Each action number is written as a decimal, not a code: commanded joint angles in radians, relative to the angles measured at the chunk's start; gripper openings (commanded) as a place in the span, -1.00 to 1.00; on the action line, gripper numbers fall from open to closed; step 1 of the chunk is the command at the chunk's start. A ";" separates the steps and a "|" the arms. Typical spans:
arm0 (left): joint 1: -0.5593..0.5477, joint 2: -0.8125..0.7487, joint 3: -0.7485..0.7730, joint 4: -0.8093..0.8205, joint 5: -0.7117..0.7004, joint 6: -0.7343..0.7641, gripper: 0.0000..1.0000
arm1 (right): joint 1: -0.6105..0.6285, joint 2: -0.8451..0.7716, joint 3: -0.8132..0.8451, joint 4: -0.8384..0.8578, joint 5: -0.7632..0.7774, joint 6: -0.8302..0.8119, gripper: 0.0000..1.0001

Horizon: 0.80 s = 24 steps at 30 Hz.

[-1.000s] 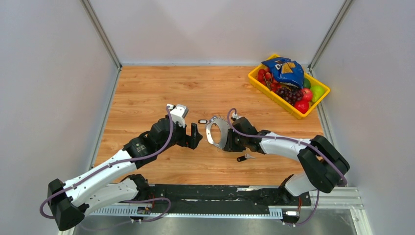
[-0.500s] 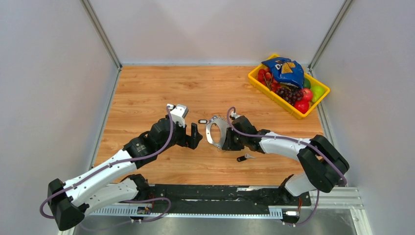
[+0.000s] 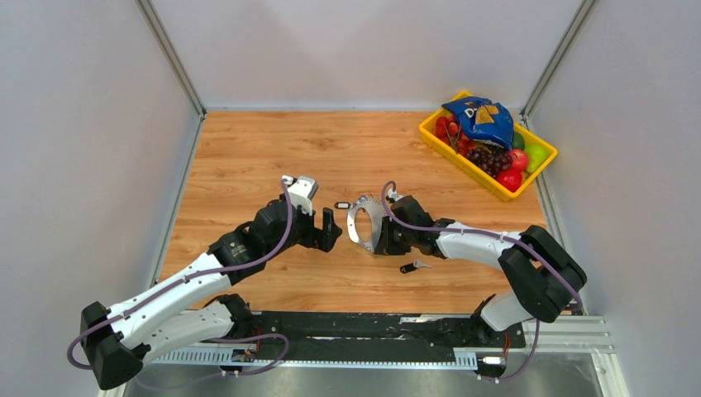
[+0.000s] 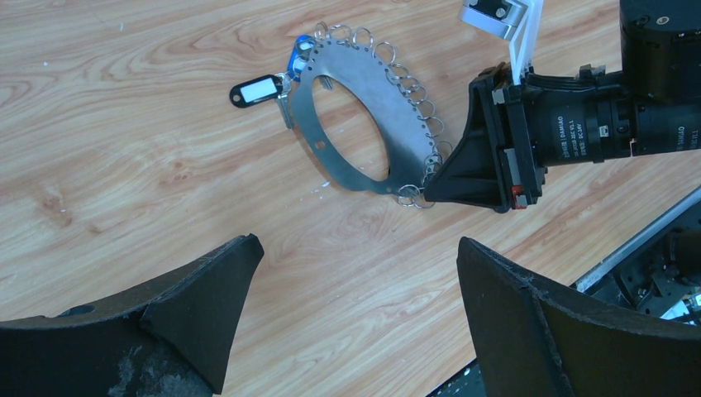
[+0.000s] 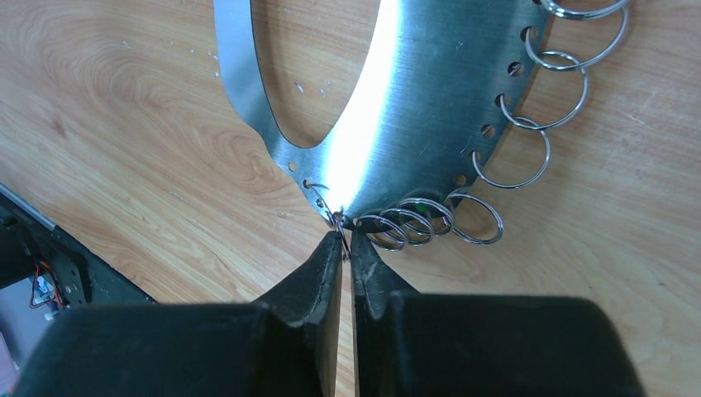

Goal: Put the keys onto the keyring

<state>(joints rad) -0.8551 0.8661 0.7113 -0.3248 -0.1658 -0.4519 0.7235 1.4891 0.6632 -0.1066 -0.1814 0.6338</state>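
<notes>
Bright even light, faint soft shadows, white glare streak across the keyring (image 5: 413,124)

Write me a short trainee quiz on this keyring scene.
1. True or false: the left arm's fingers are closed on a key.
2. The right arm's fingers pinch the flat silver metal keyring at: A) its centre hole, B) a small wire loop on its edge, C) a blue tag.
3. Which arm is the loose dark-headed silver key on the wooden table nearest?
Key: 1 false, they stand open and empty; 2 B; 3 the right arm.
</notes>
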 commanded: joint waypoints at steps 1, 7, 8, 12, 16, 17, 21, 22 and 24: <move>-0.001 -0.005 0.004 0.021 0.000 -0.008 1.00 | 0.004 0.007 0.028 0.041 -0.017 -0.006 -0.85; 0.000 -0.005 0.008 0.023 0.009 -0.011 1.00 | 0.004 -0.011 0.023 0.043 -0.021 -0.008 -1.00; 0.001 -0.005 0.009 0.023 0.011 -0.011 1.00 | 0.004 -0.017 0.023 0.043 -0.023 -0.010 -1.00; -0.001 -0.011 0.018 0.024 0.034 -0.011 1.00 | 0.004 -0.060 0.015 0.047 -0.043 -0.022 -1.00; -0.001 -0.023 0.036 0.029 0.084 -0.006 1.00 | 0.003 -0.159 0.019 0.041 -0.066 -0.032 -1.00; -0.001 -0.024 0.041 0.033 0.105 -0.006 1.00 | 0.004 -0.184 0.027 0.031 -0.065 -0.037 -1.00; 0.000 -0.036 0.058 0.055 0.190 0.007 1.00 | 0.004 -0.247 0.090 -0.045 -0.067 -0.069 -1.00; 0.000 -0.041 0.067 0.061 0.209 0.017 1.00 | 0.004 -0.254 0.107 -0.065 -0.074 -0.079 -1.00; 0.000 -0.050 0.083 0.068 0.271 0.032 1.00 | 0.004 -0.263 0.139 -0.098 -0.092 -0.105 -1.00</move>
<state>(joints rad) -0.8551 0.8459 0.7227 -0.3134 -0.0288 -0.4473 0.7235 1.2625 0.7136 -0.1558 -0.2298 0.5880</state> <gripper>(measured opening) 1.000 0.006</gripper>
